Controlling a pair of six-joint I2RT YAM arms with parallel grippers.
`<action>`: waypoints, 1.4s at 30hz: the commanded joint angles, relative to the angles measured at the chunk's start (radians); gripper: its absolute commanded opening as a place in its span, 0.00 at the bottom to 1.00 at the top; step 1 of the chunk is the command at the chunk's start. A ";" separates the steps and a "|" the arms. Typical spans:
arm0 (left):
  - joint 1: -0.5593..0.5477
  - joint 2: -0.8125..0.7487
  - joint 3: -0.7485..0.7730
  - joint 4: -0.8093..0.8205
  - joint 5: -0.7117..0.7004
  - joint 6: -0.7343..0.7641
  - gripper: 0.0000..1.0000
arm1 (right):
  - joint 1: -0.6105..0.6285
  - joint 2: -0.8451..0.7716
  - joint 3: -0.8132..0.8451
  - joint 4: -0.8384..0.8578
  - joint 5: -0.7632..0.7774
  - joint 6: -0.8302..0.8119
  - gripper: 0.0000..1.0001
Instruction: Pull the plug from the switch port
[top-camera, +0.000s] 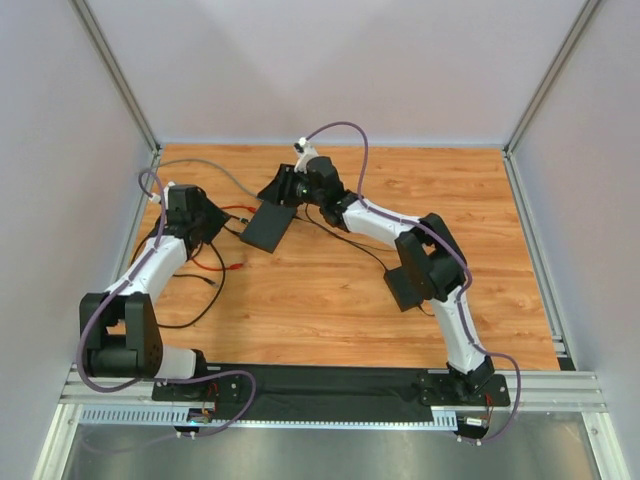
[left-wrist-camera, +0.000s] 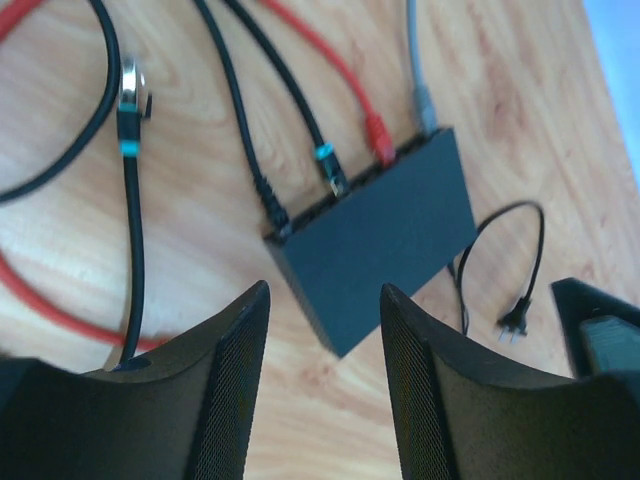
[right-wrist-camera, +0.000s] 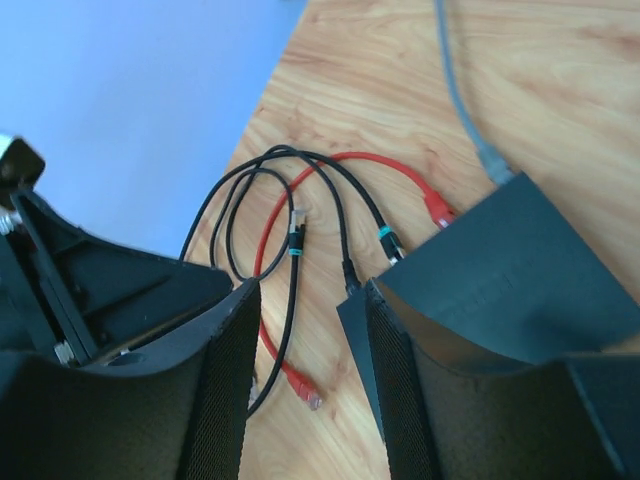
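Note:
The switch (top-camera: 268, 228) is a flat black box on the wooden table, also seen in the left wrist view (left-wrist-camera: 385, 240) and the right wrist view (right-wrist-camera: 500, 280). Several cables are plugged into its narrow edge: a plain black plug (left-wrist-camera: 275, 212), a teal-ringed black plug (left-wrist-camera: 331, 172), a red plug (left-wrist-camera: 378, 140) and a grey plug (left-wrist-camera: 425, 108). My left gripper (left-wrist-camera: 323, 300) is open and empty, just short of the socket edge (top-camera: 222, 225). My right gripper (right-wrist-camera: 310, 300) is open and empty, above the switch's far end (top-camera: 280, 192), with one finger (right-wrist-camera: 400, 380) over its corner.
A loose teal-ringed plug (left-wrist-camera: 128, 110) and a loose red plug (right-wrist-camera: 305, 388) lie on the table left of the switch among looped black and red cables (top-camera: 205, 265). A thin black lead with a two-pin plug (left-wrist-camera: 510, 325) lies by the switch's right side.

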 joint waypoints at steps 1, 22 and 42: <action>0.043 0.026 0.023 0.125 0.002 -0.001 0.56 | 0.021 0.089 0.118 -0.042 -0.168 -0.112 0.48; 0.064 0.383 0.095 0.325 0.294 0.180 0.07 | 0.042 0.061 0.057 -0.205 -0.025 -0.297 0.52; -0.078 0.422 0.054 0.336 0.319 0.100 0.02 | -0.054 0.058 0.006 -0.178 -0.022 -0.185 0.54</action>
